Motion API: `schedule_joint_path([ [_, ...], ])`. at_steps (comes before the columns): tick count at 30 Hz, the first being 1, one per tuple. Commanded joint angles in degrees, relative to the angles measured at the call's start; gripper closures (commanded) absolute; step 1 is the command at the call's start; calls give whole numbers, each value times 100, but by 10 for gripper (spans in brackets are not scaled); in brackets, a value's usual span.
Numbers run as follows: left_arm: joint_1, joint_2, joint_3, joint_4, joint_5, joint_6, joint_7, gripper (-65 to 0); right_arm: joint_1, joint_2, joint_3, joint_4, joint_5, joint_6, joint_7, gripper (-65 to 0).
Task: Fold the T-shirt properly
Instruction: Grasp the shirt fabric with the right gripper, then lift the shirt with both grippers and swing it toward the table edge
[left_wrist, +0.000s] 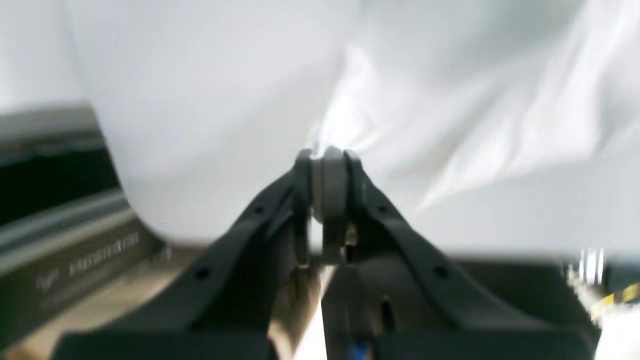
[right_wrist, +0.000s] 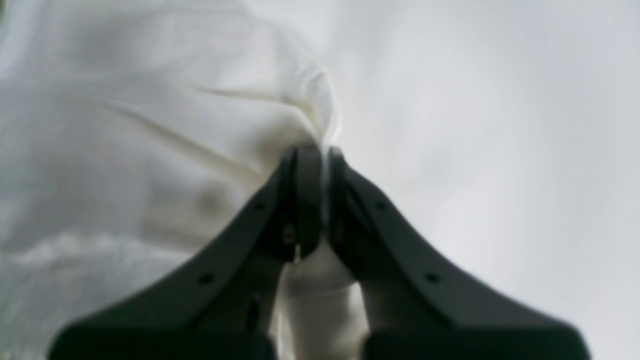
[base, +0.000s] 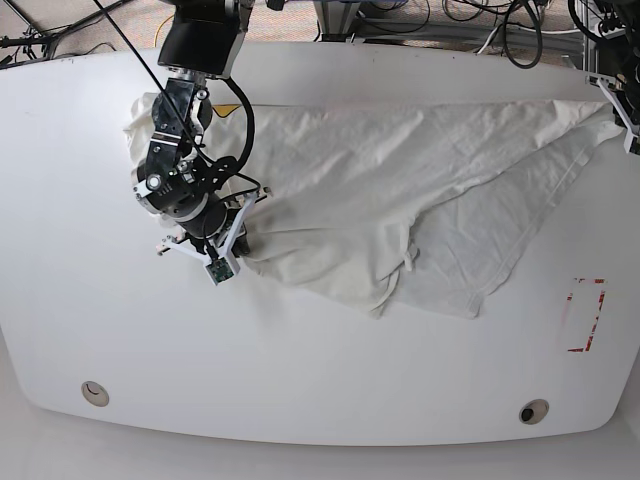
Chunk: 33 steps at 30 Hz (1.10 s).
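A robotics lab — a broad white rounded worktable with a red-and-white marker rectangle, tangled black cables on the carpeted floor behind, and aluminium frame rails.

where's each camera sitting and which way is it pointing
left wrist: rides the left arm, looks along the shut left gripper at the pinched wrinkled white cotton T-shirt, beyond the white table's edge.
right wrist: rides the right arm, looks along the shut right gripper at the same cloth.
base: overhead, looking down on the white table, the spread shirt and the right arm's gripper; the left gripper is at the frame's right edge.
shared: all three show the shirt.
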Motion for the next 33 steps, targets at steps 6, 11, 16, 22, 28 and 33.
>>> schedule_joint_path([
  [6,-1297,74,131,110,553,363,-75,0,17,252,40,816,-67,-49,26,-2],
  [11,-2194,329,430,365,1063,399,-58,0,201,507,31,930,-40,-49,26,-2],
  [16,-2985,620,1028,655,1485,407,-40,0,553,797,40,912,-58,-49,26,-2],
  [22,-3706,883,1582,971,2074,434,74,0,1037,1070,22,903,-58,-49,-27,-2],
  [28,-4664,1270,1784,1033,2716,434,364,0,1854,1413,5,640,-14,-40,-343,-2],
  [33,-5377,1464,1793,1033,3103,434,426,0,2566,1580,-13,367,-5,-32,-493,-2],
])
